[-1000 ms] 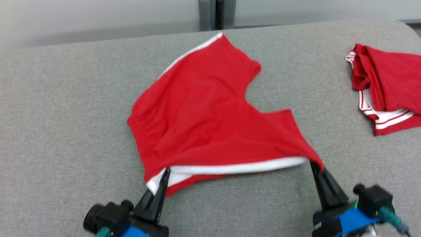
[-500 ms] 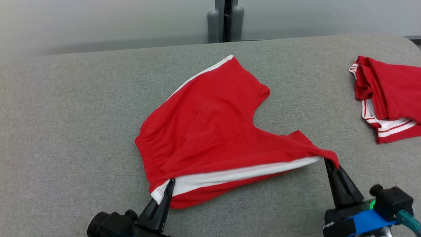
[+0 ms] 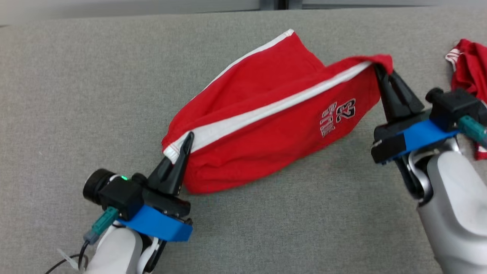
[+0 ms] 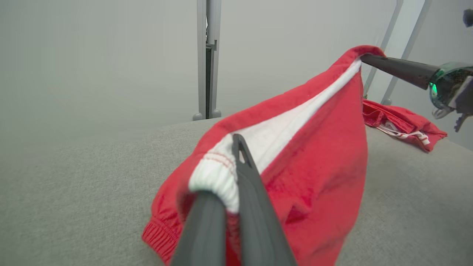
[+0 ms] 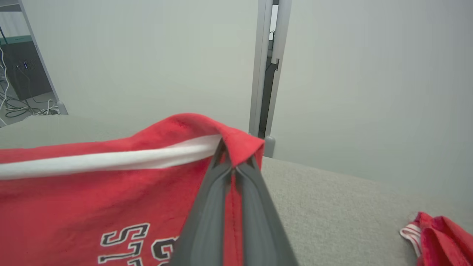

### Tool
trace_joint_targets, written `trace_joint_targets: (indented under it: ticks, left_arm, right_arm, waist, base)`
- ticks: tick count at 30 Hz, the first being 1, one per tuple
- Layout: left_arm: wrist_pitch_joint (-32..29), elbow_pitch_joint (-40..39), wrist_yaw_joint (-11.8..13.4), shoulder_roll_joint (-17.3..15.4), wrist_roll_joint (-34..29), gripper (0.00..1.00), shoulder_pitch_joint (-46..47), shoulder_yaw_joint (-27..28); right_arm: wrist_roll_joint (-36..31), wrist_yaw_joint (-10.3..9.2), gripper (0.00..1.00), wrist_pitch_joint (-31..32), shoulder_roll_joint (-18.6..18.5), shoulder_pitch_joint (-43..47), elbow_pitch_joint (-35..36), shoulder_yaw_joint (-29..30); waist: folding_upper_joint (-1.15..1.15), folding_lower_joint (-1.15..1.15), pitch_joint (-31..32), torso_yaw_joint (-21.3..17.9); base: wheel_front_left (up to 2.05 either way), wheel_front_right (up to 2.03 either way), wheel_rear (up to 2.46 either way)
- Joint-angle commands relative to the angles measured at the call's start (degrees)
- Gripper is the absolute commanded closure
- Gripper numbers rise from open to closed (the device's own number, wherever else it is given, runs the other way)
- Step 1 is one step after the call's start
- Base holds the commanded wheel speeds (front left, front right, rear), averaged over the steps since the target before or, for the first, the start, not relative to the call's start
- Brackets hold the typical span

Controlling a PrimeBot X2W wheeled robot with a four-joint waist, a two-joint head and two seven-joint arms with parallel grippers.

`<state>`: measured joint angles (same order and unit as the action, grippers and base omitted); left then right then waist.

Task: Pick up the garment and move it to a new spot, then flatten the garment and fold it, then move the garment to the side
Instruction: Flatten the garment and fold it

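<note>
The garment (image 3: 274, 125) is a pair of red shorts with a white side stripe and dark-and-white lettering, held up off the grey table (image 3: 76, 95) by one long edge and sagging onto the surface below. My left gripper (image 3: 188, 137) is shut on the white waistband corner (image 4: 216, 173) at the lower left. My right gripper (image 3: 377, 68) is shut on the opposite red corner (image 5: 240, 146), higher and farther back. The stripe (image 5: 111, 159) runs taut between the two grips.
A second red garment with white stripes (image 3: 470, 64) lies crumpled at the table's right edge, close behind my right gripper; it also lies ahead in both wrist views (image 4: 401, 123) (image 5: 439, 236). A grey wall with a vertical post (image 5: 268, 74) stands behind the table.
Both grippers have lifted the near edge of the shorts up and away from me, folding it over and showing the lettered side. The head camera has tilted down.
</note>
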<state>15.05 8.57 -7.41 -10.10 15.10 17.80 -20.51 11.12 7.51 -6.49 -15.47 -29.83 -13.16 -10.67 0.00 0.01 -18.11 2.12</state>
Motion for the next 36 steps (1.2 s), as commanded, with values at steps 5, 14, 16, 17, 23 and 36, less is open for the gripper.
trace_joint_targets:
  ticks: [5, 14, 16, 17, 23, 36]
  left_arm:
    - [0.16, 3.0, -0.03, 0.42, 0.53, 1.0, 8.07, 0.58]
    - [0.16, 7.39, -0.03, 1.53, 1.03, 1.0, 15.39, 0.35]
    - [0.16, 8.16, -0.03, 1.79, 1.14, 1.0, 16.27, 0.17]
    - [0.17, 8.39, -0.03, 1.9, 1.21, 1.0, 16.54, 0.18]
    - [0.16, 10.77, -0.03, 2.49, 1.9, 0.01, 17.05, 0.31]
    - [0.16, 7.59, -0.04, 3.83, -0.16, 0.0, 9.72, 5.22]
  right_arm:
    - [-1.07, -0.05, 1.0, -0.07, 0.96, -13.39, -9.55, -1.06]
    - [-2.86, -0.05, 1.0, -0.04, 3.15, -29.17, -26.99, -2.19]
    - [-3.1, -0.05, 1.0, -0.92, 3.55, -31.34, -30.2, -2.44]
    - [-3.19, -0.05, 1.0, -1.5, 3.82, -32.22, -31.64, -2.6]
    - [-3.28, -0.05, 0.0, -3.57, 5.32, -35.4, -39.68, -3.55]
    - [-0.76, -0.04, 0.0, -8.15, 3.91, -32.64, -45.93, -5.19]
  waist:
    - [0.0, -0.01, -7.61, 3.48]
    - [0.0, -0.01, -13.29, 5.77]
    - [0.0, -0.01, -13.82, 6.05]
    - [0.0, -0.01, -13.96, 6.06]
    - [0.0, -0.01, -14.3, 5.89]
    - [0.0, -0.01, -10.02, 5.71]
  base:
    - [0.0, 0.0, 0.0]
    - [0.0, 0.0, 0.0]
    - [0.0, 0.0, 0.0]
    - [0.0, 0.0, 0.0]
    - [0.0, 0.0, 0.0]
    - [0.0, 0.0, 0.0]
